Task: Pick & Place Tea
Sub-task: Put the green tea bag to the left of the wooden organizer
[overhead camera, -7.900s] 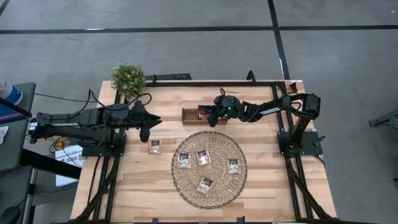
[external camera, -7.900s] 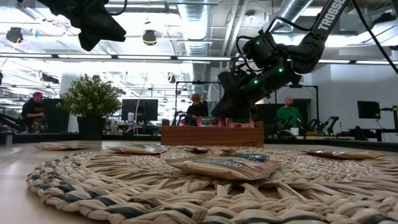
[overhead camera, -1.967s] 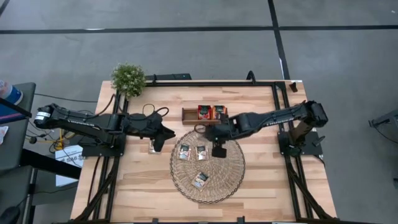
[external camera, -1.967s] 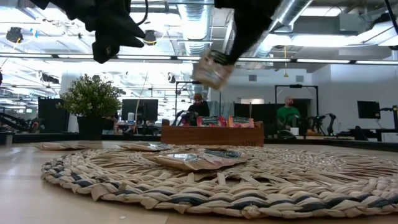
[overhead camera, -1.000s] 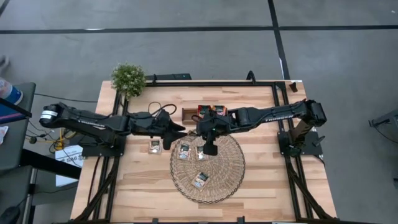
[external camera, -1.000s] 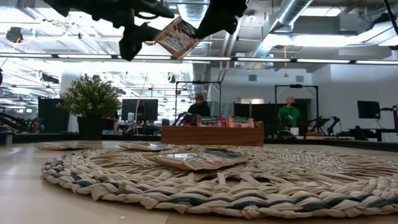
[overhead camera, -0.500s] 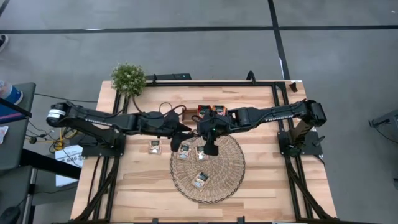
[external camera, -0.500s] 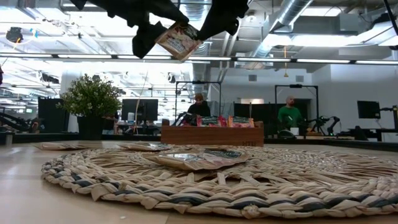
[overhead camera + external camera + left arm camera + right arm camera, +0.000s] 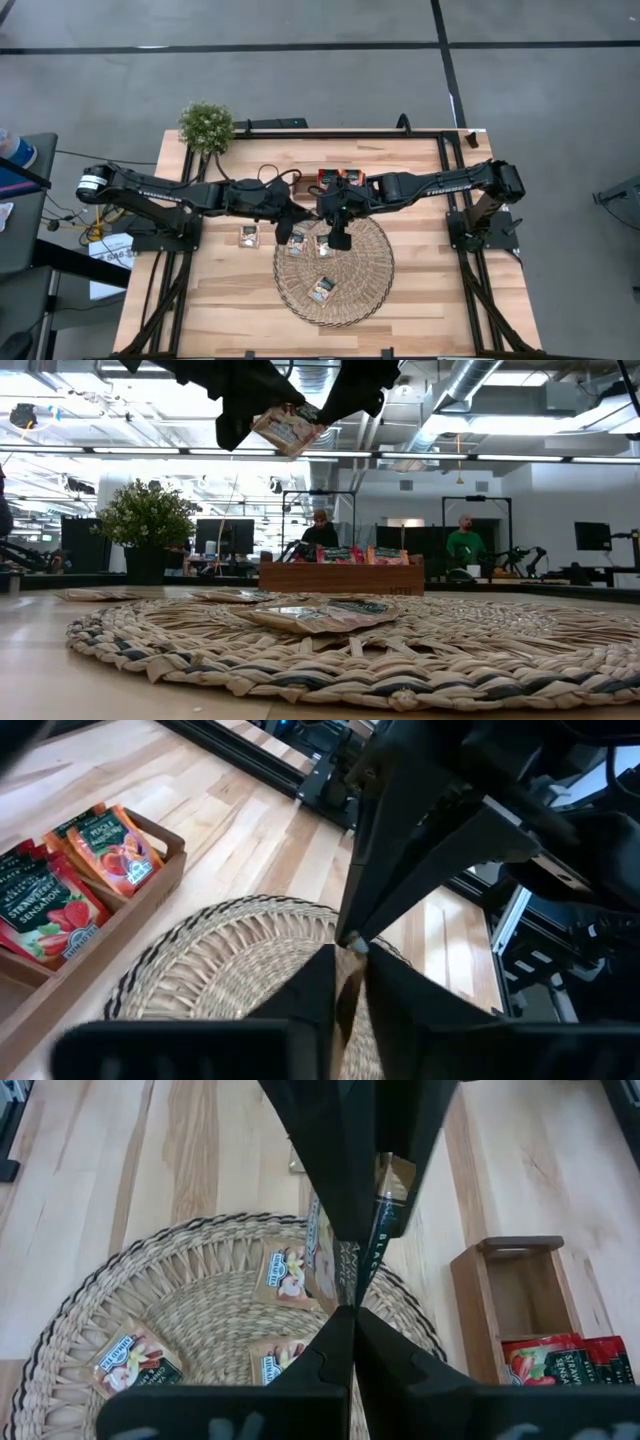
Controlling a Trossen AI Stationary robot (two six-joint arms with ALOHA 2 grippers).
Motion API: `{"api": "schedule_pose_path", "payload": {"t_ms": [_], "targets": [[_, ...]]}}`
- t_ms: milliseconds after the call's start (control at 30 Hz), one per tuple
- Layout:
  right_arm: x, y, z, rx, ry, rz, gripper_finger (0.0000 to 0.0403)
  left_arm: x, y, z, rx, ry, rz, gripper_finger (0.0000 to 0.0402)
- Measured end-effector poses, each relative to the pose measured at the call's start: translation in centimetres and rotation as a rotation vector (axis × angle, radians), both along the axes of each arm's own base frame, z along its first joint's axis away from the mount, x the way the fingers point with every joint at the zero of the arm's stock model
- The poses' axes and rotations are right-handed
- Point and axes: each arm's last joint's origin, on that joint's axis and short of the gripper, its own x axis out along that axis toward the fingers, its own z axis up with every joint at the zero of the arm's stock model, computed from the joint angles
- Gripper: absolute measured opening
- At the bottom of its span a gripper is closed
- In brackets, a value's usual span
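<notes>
Pale, limp tea sachet [image 9: 287,430] hangs high above the wicker mat [image 9: 372,285], pinched by the right gripper [image 9: 322,412]; left gripper [image 9: 250,415] closes on its opposite edge. Light, slippery; grip flat edges.

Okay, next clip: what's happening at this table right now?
Both arms meet in mid-air above the far edge of the wicker mat. The right gripper holds a tea sachet aloft, and the left gripper is closing in on the same sachet, apparently a handover. Three sachets lie on the mat, one on the table beside it. The wooden tray behind holds red sachets; one end compartment is empty.
</notes>
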Motion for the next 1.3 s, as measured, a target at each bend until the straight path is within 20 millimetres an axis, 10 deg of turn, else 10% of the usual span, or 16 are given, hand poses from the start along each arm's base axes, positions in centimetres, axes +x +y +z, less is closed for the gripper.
{"api": "schedule_pose_path", "payload": {"t_ms": [433, 900, 1300], "targets": [[0.0, 0.0, 0.0, -0.011, -0.003, 0.017, 0.0005, 0.0, -0.1, 0.0, -0.006, -0.001, -0.02, 0.0], [-2.1, -2.7, -1.5, -0.02, 0.279, -0.099, 0.013, -0.2, 0.5, -0.4, 0.122, 0.057, 0.099, 0.0], [-6.6, -1.7, -4.0, -0.041, 0.432, -0.131, 0.0109, -0.5, 5.7, -0.2, 0.225, 0.058, 0.214, 0.0]]}}
